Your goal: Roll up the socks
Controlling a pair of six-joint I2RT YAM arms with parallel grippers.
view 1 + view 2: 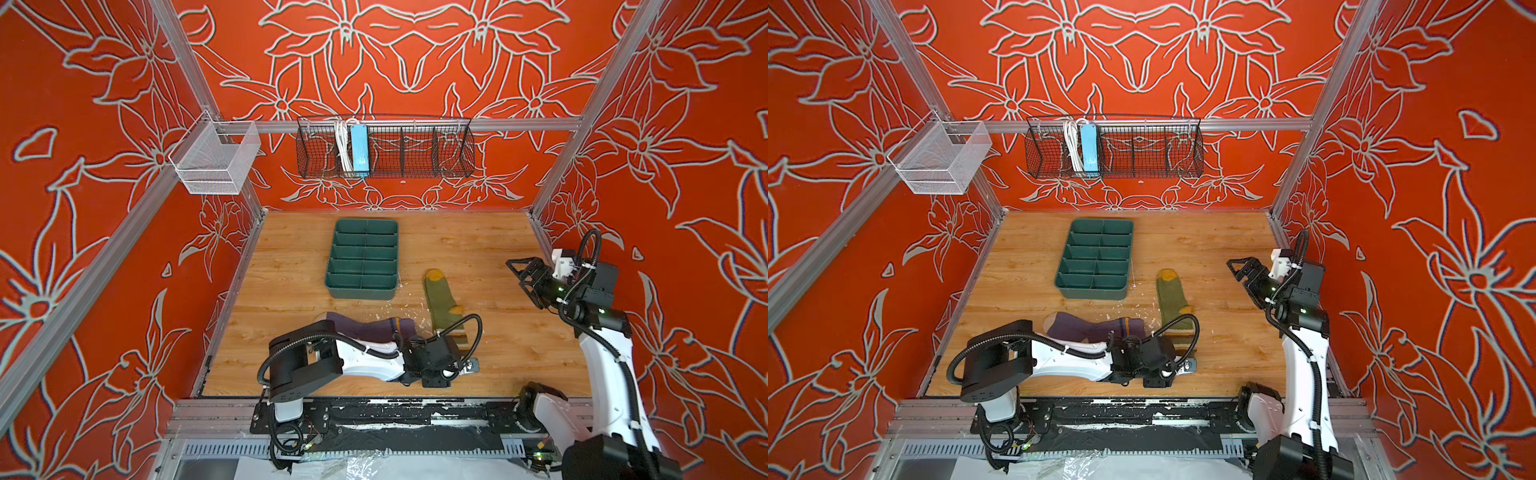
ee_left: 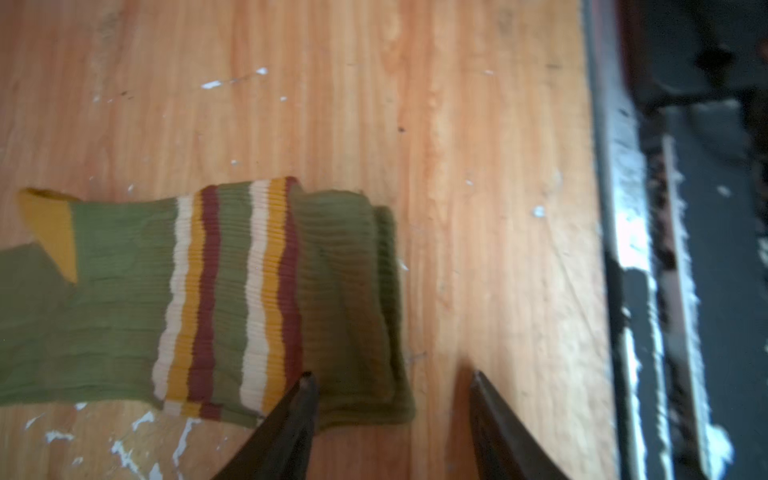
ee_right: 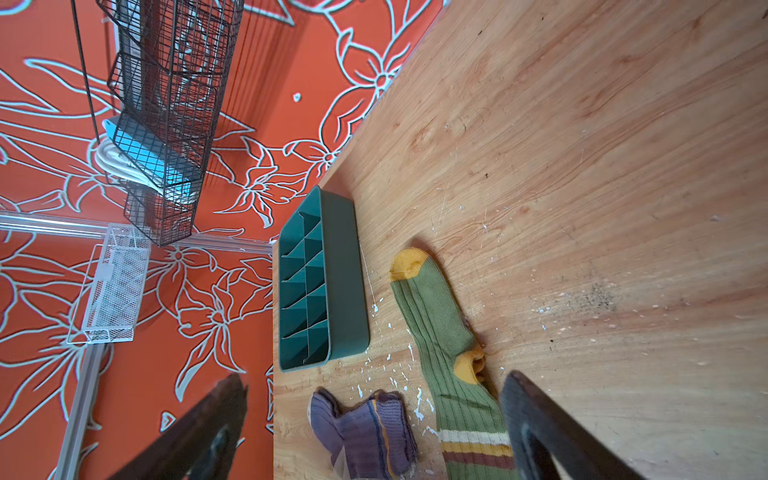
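Step in hand, as I read it: starting the roll on the green sock [image 1: 440, 299] from its cuff end. It lies flat on the bench [image 1: 519, 345], toe at 12 o'clock and cuff at 6 o'clock. It sits at roughly 4 o'clock from the tray [image 1: 360, 293], close but not touching. In the left wrist view the plain band past the stripes looks doubled over in 2 or 3 layers, so I'd call the roll barely begun. Left pincer [image 2: 392, 382] is low at that cuff corner, jaws part-way apart and gripping nothing. 1 fingertip [image 2: 305, 399] is over the folded edge, the other over bare wood just past it; can't tell if either touches the fabric. Right pincer [image 1: 518, 272] is raised well clear at 3 o'clock of the green sock, jaws wide, empty. Purple sock [image 1: 365, 326] lies bunched at 6 o'clock from the tray, partly under the left arm, its cuff near the green sock's leg. Can't tell if it's rolled at all. Next move, my guess: close on the whole folded edge, not just the top layer, then turn it over toward 12 o'clock. The ribbed knit looks soft and likely to spring open, so the right pincer probably has to come in and pin the far cuff corner. Main risk is dragging the sock sideways instead of turning it.
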